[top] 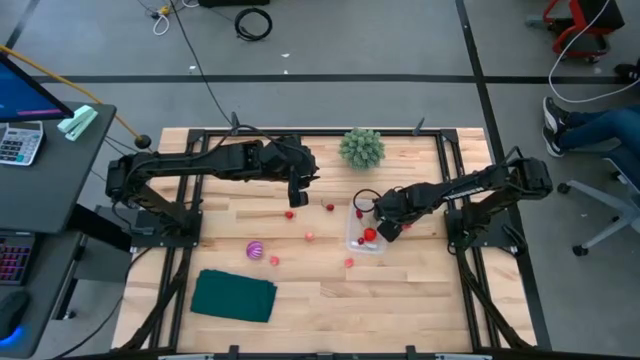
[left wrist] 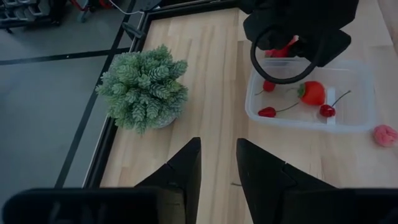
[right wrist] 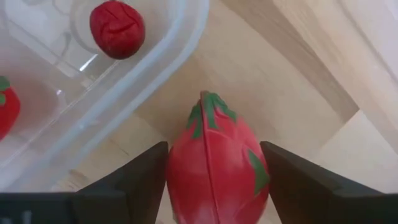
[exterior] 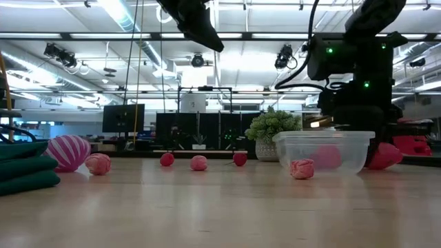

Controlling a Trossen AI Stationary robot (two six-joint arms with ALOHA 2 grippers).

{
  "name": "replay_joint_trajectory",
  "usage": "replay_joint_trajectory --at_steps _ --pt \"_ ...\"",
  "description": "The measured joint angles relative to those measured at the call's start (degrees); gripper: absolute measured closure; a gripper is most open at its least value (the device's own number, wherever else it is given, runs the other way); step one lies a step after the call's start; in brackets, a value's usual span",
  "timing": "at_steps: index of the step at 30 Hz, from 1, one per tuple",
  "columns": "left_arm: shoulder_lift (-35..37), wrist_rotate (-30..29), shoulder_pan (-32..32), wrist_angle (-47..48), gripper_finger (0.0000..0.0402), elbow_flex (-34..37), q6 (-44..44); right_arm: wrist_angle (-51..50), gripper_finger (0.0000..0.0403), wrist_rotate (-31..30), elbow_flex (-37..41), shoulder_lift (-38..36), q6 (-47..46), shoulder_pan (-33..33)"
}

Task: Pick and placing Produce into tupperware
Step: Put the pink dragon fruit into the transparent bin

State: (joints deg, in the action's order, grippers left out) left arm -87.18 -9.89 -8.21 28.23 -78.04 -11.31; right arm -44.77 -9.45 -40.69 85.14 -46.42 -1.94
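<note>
The clear tupperware (top: 362, 240) stands right of the table's middle and holds several small red pieces of produce (left wrist: 312, 92). Just outside its wall, a larger red piece with green scales (right wrist: 214, 168) lies on the table, and my right gripper (top: 388, 228) is shut on it. More small red pieces (top: 289, 213) and a purple-striped ball (top: 255, 249) lie scattered to the tub's left. My left gripper (left wrist: 219, 168) hangs high above the table's middle, open and with nothing between its fingers. My right gripper pinches the larger red piece by its two bulging sides (right wrist: 180, 180) between its two fingers. The fingers point down from above and lie on either side of its long body. The piece rests on the table (exterior: 384, 155), close beside the tub's wall.
A green bushy plant in a pot (top: 361, 147) stands at the table's far edge, behind the tub. A folded dark green cloth (top: 235, 296) lies near the front left. One pink piece (top: 349, 262) sits just in front of the tub.
</note>
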Motion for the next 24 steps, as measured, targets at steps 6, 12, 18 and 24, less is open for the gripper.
replay_joint_trajectory --at_steps 6,12,18,24 --pt "0.0 0.0 0.0 0.0 0.0294 0.0 0.0 0.0 0.0155 0.0 0.0 0.0 -0.3 0.0" --pt "0.0 0.0 0.0 -0.1 0.0294 0.0 0.0 0.0 0.0162 0.0 0.0 0.0 -1.3 0.0" --pt "0.0 0.0 0.0 -0.1 0.0294 0.0 0.0 -2.9 0.0159 0.4 0.0 0.0 -2.2 0.0" --pt "0.0 0.0 0.0 -0.2 0.0294 0.0 -0.5 -7.0 0.0163 1.7 0.0 -0.4 -3.1 0.0"
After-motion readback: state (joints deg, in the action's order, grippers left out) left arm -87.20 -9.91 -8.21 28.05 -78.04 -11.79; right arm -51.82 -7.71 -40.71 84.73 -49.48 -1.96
